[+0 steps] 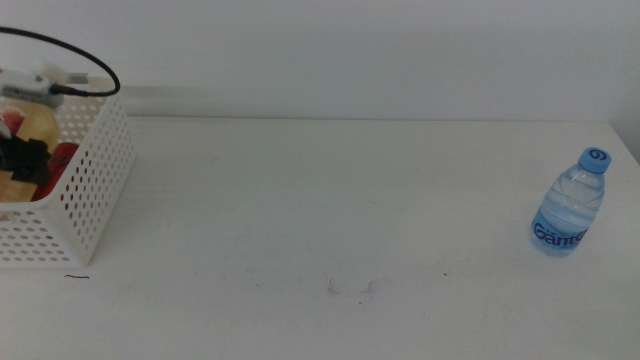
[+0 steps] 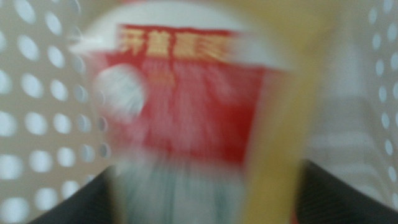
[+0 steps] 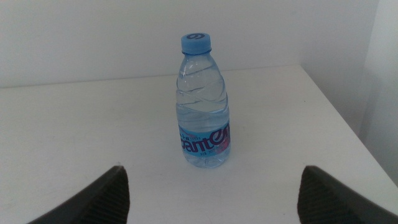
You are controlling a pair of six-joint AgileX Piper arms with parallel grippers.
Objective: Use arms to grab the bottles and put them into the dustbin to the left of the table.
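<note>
At the tabletop's left edge my left gripper [image 1: 25,160] sat down inside the dustbin [image 1: 95,190], its jaws set wide on either side of the yellow bottle [image 2: 186,112], though the blur kept me from telling whether they gripped it. Across the bare table [image 1: 320,200], near the right edge, the water bottle [image 1: 570,205] stood upright; my right gripper [image 3: 211,199] faced it, jaws spread wide and holding nothing
</note>
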